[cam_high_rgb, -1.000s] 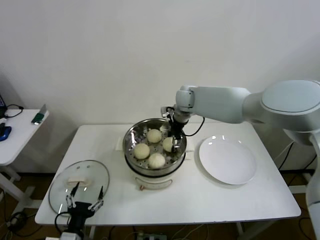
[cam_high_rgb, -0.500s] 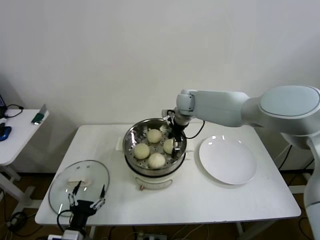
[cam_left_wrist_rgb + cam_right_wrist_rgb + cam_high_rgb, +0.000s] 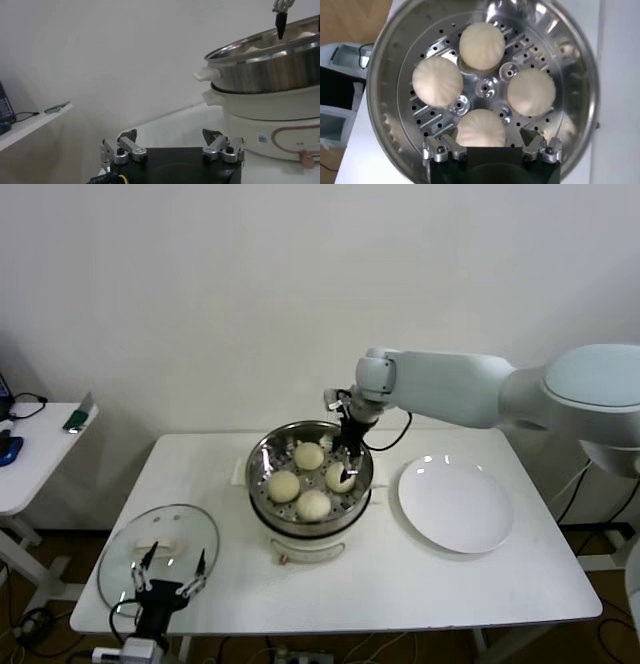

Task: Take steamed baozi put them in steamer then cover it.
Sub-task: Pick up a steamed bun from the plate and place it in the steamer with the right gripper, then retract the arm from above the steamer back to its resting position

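Right gripper (image 3: 347, 460) has let go, spread wide and risen above the fourth baozi (image 3: 339, 476).

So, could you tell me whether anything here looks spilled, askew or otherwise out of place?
Nothing stands out. All four steamed baozi sit apart on the floor of the steamer. The cover lies flat at the table's left front corner, and the plate is bare.
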You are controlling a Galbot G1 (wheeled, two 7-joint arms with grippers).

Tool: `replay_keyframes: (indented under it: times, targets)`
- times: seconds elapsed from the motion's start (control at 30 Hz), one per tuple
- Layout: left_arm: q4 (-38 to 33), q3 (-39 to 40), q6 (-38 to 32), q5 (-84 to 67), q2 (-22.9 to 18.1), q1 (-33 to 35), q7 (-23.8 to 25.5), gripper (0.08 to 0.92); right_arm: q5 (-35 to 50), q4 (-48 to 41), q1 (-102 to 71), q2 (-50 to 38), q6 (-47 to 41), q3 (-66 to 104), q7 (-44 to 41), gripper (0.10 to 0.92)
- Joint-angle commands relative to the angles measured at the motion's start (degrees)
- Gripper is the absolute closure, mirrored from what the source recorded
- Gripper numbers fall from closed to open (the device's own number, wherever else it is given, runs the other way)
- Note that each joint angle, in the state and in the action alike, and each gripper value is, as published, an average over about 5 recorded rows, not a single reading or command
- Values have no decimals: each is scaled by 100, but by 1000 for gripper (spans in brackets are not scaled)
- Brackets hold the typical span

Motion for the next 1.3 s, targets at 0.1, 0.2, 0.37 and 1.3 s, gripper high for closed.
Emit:
replay_keyframes:
  times: [0.1, 0.2, 0.37, 1.3]
  targets:
    - [44, -24, 42, 39, -8, -97, -26, 177, -332, 462, 133, -778, 364, 802, 263, 203]
    - [45, -35, 37, 55, -19, -89, -74, 177, -401, 674, -35, -1227, 869, 1138, 1012, 203]
    - [15, -33, 42, 69, -40, -151, -264, 177, -473, 1347, -564, -2091, 1706, 1500, 2799, 203]
    - [-279, -102, 122, 1427, -223, -213, -465, 177, -2201, 2994, -8589, -2759, 2854, 9926, 5192, 203]
